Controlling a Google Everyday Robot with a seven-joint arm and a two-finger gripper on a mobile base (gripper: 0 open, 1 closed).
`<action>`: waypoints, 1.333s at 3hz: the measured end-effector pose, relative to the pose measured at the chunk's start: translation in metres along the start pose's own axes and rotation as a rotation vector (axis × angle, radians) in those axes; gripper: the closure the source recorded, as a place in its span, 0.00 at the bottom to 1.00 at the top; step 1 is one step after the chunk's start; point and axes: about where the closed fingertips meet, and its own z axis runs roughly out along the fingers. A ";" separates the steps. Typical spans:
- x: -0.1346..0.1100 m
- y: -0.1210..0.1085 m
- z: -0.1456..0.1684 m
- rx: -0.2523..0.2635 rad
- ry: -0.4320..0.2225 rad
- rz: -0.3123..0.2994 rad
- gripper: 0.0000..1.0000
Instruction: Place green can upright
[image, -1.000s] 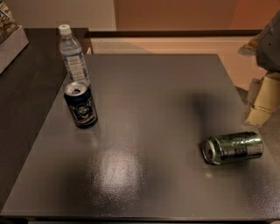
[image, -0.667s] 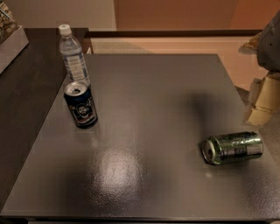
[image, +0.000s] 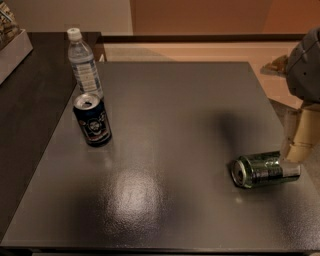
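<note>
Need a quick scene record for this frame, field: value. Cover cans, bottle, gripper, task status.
green can: on its side, right part of the table, silver top facing left
gripper: at the right edge of view, just above the green can's base end; contact unclear
blue can: upright, left side of table
bottle: upright, capped, just behind the blue can
task status: green can not yet upright

The robot's beige gripper (image: 295, 150) has come down lower by the right edge of the dark grey counter (image: 175, 125), ending just beside the base end of the toppled shiny green can (image: 265, 170).
</note>
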 end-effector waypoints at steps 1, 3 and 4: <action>0.000 0.020 0.021 -0.042 0.022 -0.081 0.00; 0.001 0.049 0.066 -0.147 0.119 -0.164 0.00; 0.009 0.057 0.082 -0.195 0.166 -0.151 0.00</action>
